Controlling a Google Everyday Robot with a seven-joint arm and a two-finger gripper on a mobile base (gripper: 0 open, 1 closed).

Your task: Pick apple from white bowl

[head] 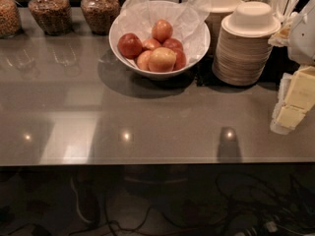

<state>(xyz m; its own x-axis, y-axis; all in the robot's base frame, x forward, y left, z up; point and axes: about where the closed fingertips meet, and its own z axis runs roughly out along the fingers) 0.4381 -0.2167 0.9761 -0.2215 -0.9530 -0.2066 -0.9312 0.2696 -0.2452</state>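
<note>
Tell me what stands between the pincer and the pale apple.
The pincer sits at the right edge. The stack of beige bowls stands partly between it and the apple; the white bowl's rim too. Nothing covers the apple.

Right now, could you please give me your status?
Gripper at right edge, far from white bowl. Apple front of pile, untouched. Neighbouring apples crowd it.

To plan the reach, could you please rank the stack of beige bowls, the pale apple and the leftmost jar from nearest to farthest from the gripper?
The gripper is at the right edge of the camera view.
1. Stack of beige bowls, back right, closest.
2. Apple, at the front of the white bowl, back centre.
3. Leftmost jar, far back left corner.
</note>
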